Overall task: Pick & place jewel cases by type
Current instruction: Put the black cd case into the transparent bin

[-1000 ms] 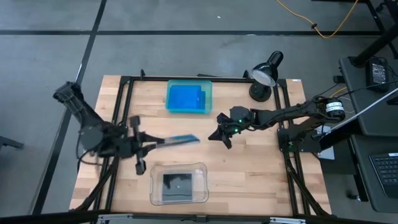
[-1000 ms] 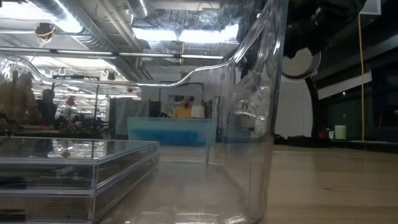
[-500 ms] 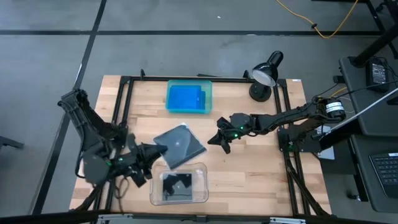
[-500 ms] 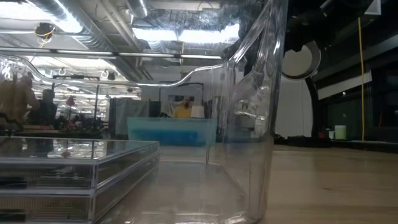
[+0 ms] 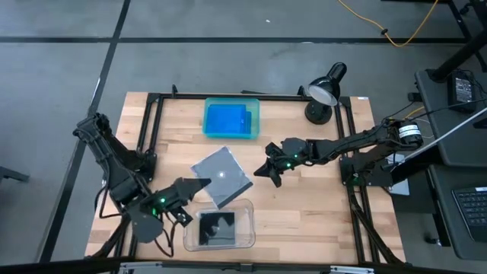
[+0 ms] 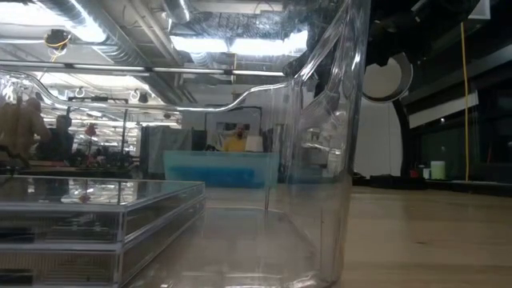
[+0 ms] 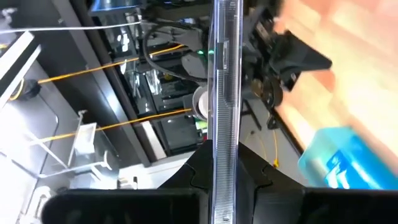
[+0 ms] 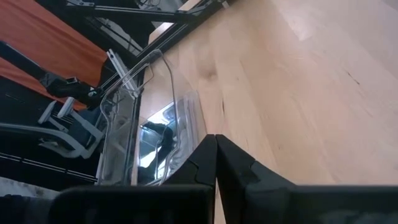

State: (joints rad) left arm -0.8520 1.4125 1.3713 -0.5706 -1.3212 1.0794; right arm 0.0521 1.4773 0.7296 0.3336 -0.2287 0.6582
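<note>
Sorting looked nearly done from where I stood. Blue cases (image 5: pixel 228 119) sat stacked in the teal tray (image 5: pixel 207 129) at the far side of the table, and dark ones (image 5: pixel 217 226) already lay in the clear tray (image 5: pixel 247 236) up front. Only the last grey case (image 5: pixel 221 176) was left, pinched by its edge in the left gripper (image 5: pixel 196 187), hanging flat just beside that clear tray. My guess: it only needed lowering in. The right gripper (image 5: pixel 272 168) hovered mid-table, reaching in from the right, fingers pressed together on nothing.
</note>
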